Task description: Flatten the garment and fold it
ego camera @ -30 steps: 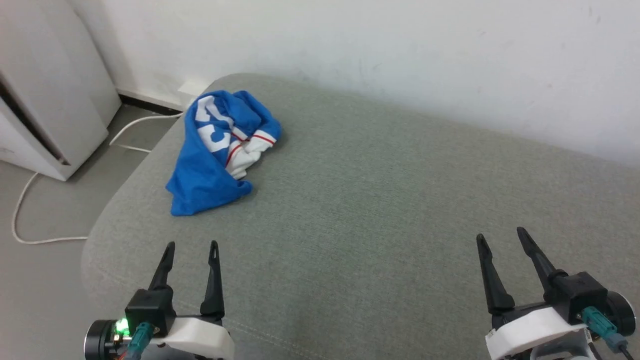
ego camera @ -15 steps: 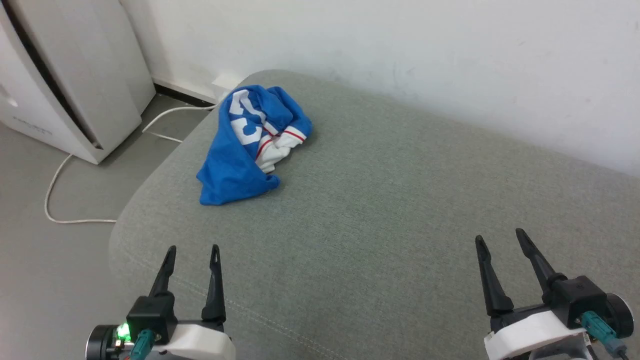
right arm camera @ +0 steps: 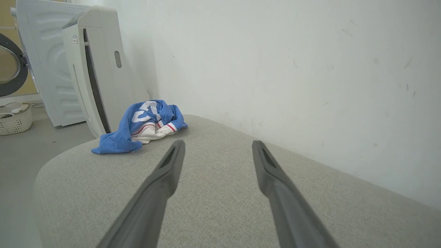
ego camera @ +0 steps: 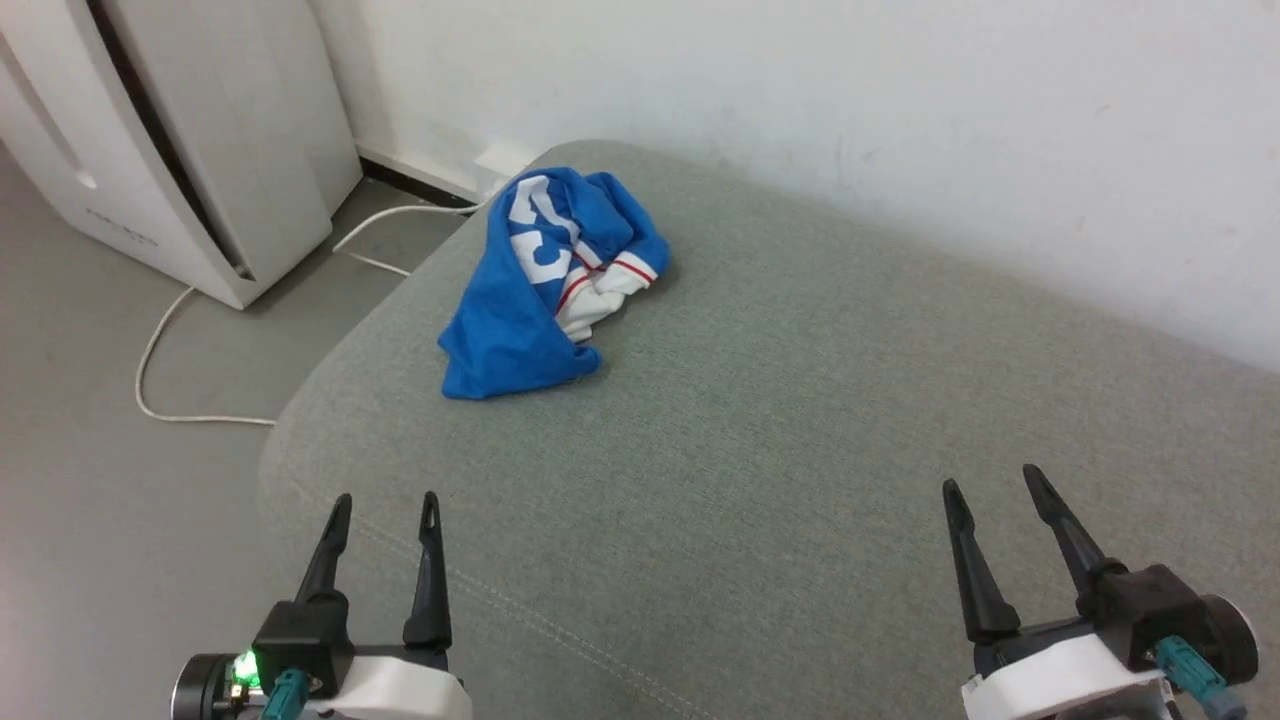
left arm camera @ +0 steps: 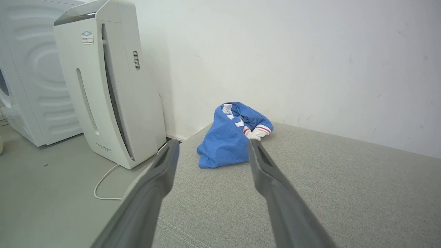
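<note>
The garment (ego camera: 540, 300) lies crumpled in a heap near the far left corner of the grey cushion (ego camera: 800, 420); it is bright blue with a white sleeve, red trim and part of its white lettering showing. It also appears in the left wrist view, garment (left arm camera: 224, 141), and in the right wrist view, garment (right arm camera: 137, 125). My left gripper (ego camera: 387, 502) hovers open over the cushion's near left edge, well short of the heap. My right gripper (ego camera: 987, 478) is open at the near right, far from it. Both hold nothing.
A white upright appliance (ego camera: 180, 140) stands on the floor left of the cushion, with a white cable (ego camera: 190, 415) trailing beside it. A white wall (ego camera: 850, 120) runs close behind the cushion. A washing machine (right arm camera: 31, 62) and a small basket (right arm camera: 13, 122) sit farther left.
The head camera has turned left, so the garment and cushion have slid right in the picture and more of the floor and appliance shows. Both grippers stay open and the garment lies unmoved.
</note>
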